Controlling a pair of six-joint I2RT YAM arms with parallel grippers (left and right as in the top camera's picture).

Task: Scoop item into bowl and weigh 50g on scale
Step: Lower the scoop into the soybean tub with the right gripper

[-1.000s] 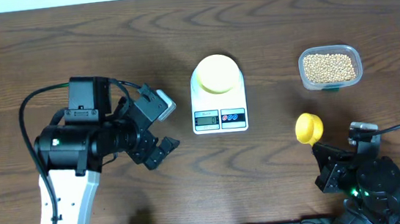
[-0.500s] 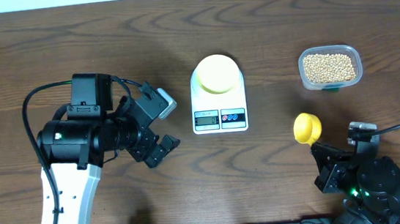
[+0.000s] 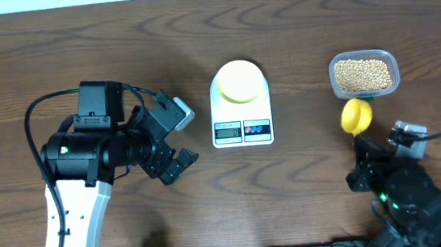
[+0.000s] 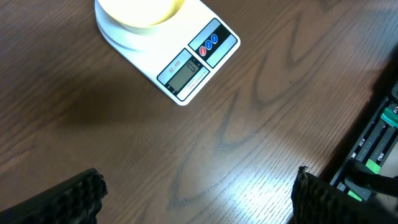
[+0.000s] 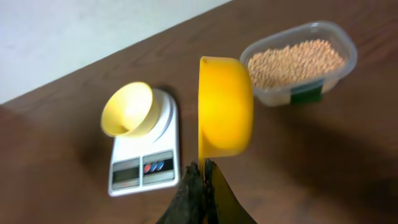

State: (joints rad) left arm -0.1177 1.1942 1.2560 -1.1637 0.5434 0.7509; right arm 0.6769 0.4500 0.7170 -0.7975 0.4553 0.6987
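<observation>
here: scoop (image 5: pixel 225 107) held on edge beside the tub (image 3: pixel 364 74)

we show the right gripper (image 5: pixel 203 182) clamped on the scoop, cup turned on its side, just short of the tub holding the beans (image 5: pixel 295 61). the bowl (image 3: pixel 239 81) sits empty on the scale (image 3: pixel 242 128); the left gripper (image 3: pixel 181 139) hangs wide open, holding nothing. we judge the risks: a thin pinch may let the scoop twist; a steep dig may shove the light tub; beans may spill in transit.
</observation>
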